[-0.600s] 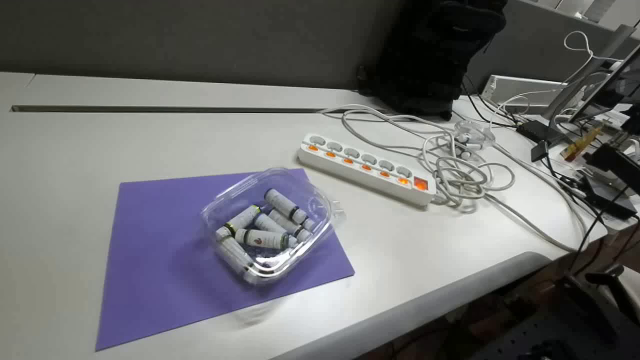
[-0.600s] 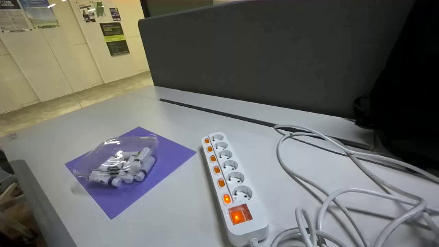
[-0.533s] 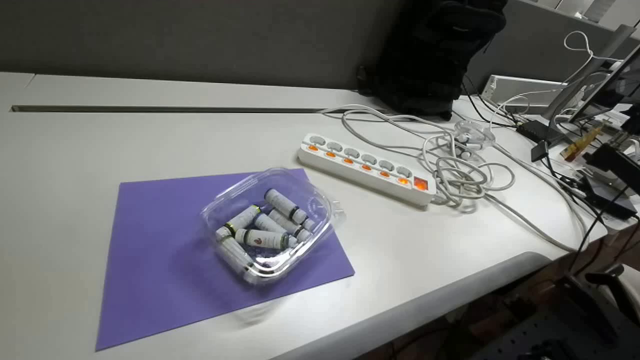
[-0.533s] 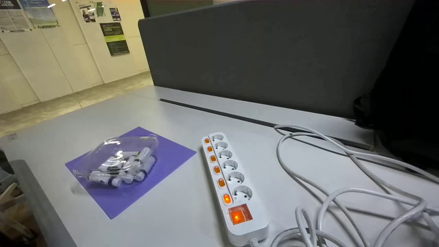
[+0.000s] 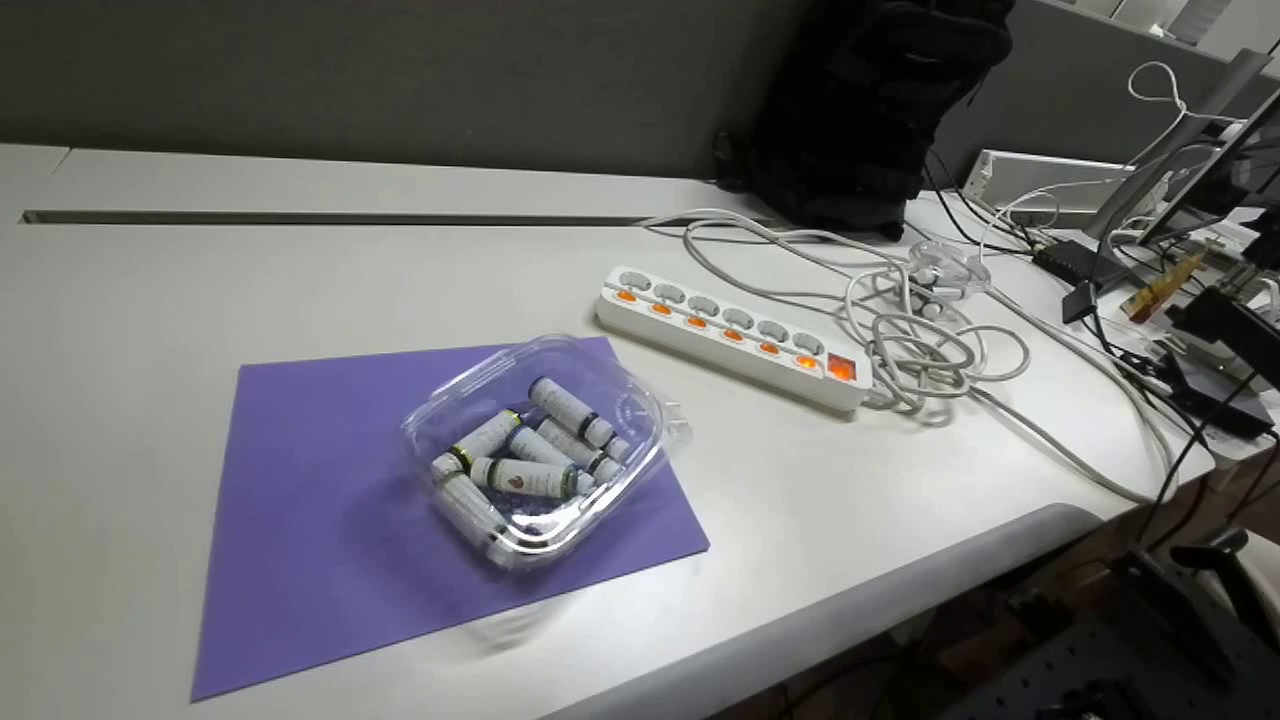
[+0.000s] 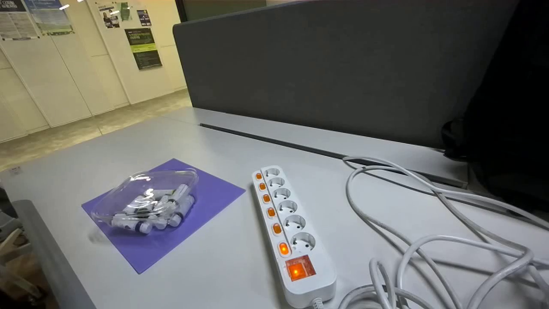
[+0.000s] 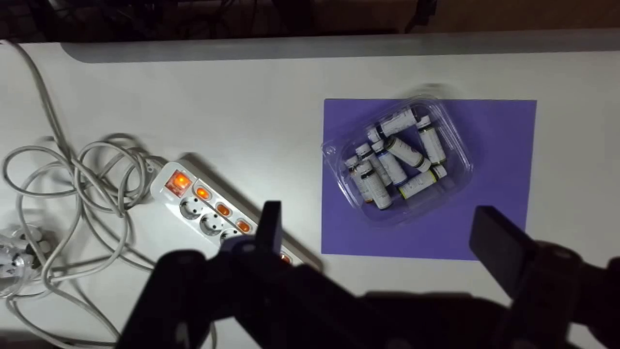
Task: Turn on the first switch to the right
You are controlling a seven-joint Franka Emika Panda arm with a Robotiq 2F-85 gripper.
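Observation:
A long white power strip (image 5: 720, 355) lies on the table with a row of small orange-red switches. The first switch (image 5: 806, 362), at the row's end beside the big red main switch (image 5: 842, 367), glows. It also glows in the other views (image 6: 283, 248) (image 7: 202, 193). The main switch is lit too. The rest of the row looks duller orange. My gripper (image 7: 379, 217) shows only in the wrist view. It is open, with nothing between its fingers. Its left finger (image 7: 270, 225) hides part of the strip's far end. The first switch lies to the left, apart from the fingers.
A clear plastic box (image 5: 535, 450) of small bottles sits on a purple mat (image 5: 310, 560) beside the strip. White cables (image 5: 920, 350) are tangled at the strip's cord end. A black backpack (image 5: 870, 110) stands against the grey partition (image 5: 400, 80). The table's front edge (image 7: 242, 47) shows.

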